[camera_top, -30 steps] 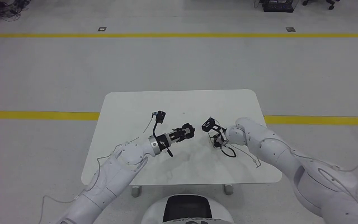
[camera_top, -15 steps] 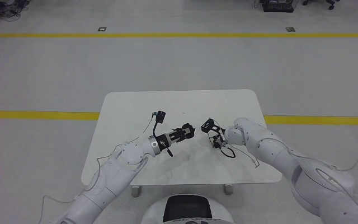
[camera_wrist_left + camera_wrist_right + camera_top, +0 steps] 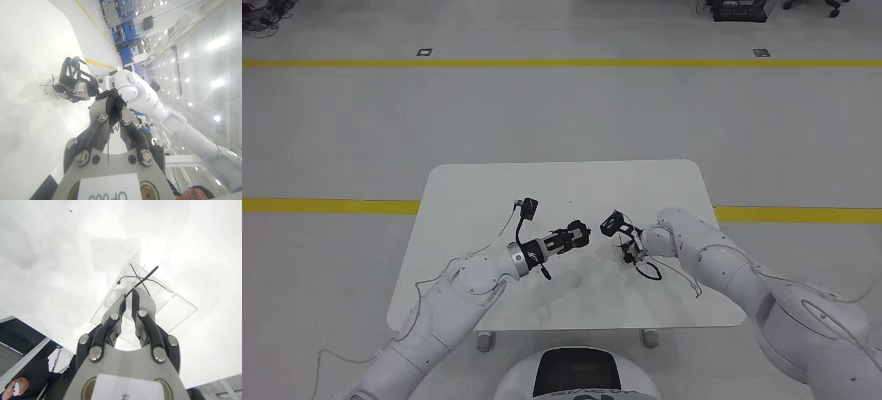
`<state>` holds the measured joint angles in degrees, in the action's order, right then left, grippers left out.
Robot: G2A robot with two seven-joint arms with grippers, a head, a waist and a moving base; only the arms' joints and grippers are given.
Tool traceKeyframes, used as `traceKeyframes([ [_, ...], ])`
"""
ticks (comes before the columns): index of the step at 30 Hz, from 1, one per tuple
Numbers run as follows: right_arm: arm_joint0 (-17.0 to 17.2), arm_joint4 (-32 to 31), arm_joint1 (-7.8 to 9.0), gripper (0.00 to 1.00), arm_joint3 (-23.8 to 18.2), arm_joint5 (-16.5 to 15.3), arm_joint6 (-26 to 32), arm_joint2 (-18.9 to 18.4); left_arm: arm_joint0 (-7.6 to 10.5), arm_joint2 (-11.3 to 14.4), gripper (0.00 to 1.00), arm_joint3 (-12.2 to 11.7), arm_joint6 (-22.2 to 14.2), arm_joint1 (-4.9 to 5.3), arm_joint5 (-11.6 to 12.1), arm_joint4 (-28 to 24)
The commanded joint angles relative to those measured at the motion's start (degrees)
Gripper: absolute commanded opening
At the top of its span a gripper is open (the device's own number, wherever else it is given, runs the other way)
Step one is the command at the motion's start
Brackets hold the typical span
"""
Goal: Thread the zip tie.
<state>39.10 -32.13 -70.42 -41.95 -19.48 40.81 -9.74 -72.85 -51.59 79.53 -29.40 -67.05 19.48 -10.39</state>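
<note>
While both arms sit over the middle of the bench, I log their tips facing each other, near but apart.

Right gripper: fingers drawn almost together with a slim gap between them, closing on the tie at their very tips. The tie slants out beyond the fingers, and its pointed end is free in the air.

A clear plate sits under this gripper. The gripper hangs above it; I see no contact between fingers and plate. Loose ties, thin and black, cross one another on the plate. One shows a small head toward the plate's edge. The tie between the fingertips crosses over them in my view; I cannot tell whether it touches them.

Left gripper: tips pressed together, black pads bunched where they meet. A thin black strand runs straight down between the fingers toward the palm, its upper end lost in the pinch. I cannot tell whether this strand is a tie.

From the left wrist camera, the right gripper is close to the plate, with thin black ends sticking out past it.
</note>
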Motion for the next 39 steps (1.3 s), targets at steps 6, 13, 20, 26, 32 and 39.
traceKeyframes([
  [6,-0.17,-0.06,0.22,0.1,-0.22,0.0,-0.52,0.0,0.0,0.0,0.0,0.0,0.0,0.0,0.0,0.0],
  [13,-0.08,-0.15,0.65,0.18,-0.93,0.0,-1.04,0.0,0.0,0.0,0.0,0.0,0.0,0.0,0.0,0.0],
  [20,0.04,-0.23,0.72,0.2,-1.04,0.0,-1.76,0.0,0.0,0.0,0.0,0.0,0.0,0.0,0.0,0.0],
  [26,0.2,-0.26,0.69,0.2,-1.13,0.0,-2.21,0.0,0.0,0.0,0.0,0.0,0.0,0.0,0.0,0.0],
  [32,0.25,-0.42,0.46,0.2,-1.11,0.0,-2.69,0.0,0.0,0.0,0.0,0.0,0.0,0.0,0.0,0.0],
  [39,0.33,-0.72,0.36,0.2,-1.04,0.0,-3.07,0.0,0.0,0.0,0.0,0.0,0.0,0.0,0.0,0.0],
])
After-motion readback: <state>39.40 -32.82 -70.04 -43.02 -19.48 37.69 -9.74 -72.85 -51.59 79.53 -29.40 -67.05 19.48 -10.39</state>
